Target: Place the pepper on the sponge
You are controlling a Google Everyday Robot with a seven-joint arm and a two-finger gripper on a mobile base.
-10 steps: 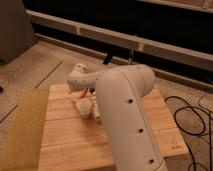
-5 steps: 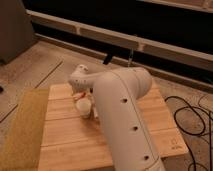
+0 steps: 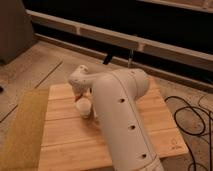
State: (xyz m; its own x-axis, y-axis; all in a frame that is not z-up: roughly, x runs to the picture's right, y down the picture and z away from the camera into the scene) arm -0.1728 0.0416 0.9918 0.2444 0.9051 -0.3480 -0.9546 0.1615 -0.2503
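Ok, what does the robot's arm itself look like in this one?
A thick, smooth white arm of rounded tubular links, with a row of small dark holes along its side. It narrows to a white wrist; the gripper is at its far end, over the wooden table.

Gripper (image 3: 80,94) beside white cup (image 3: 84,106); arm (image 3: 120,117) across table (image 3: 65,145).

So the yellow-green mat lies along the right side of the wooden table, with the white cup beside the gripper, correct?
No, the mat lies along the left side of the table in the camera view. The white cup does stand beside the gripper.
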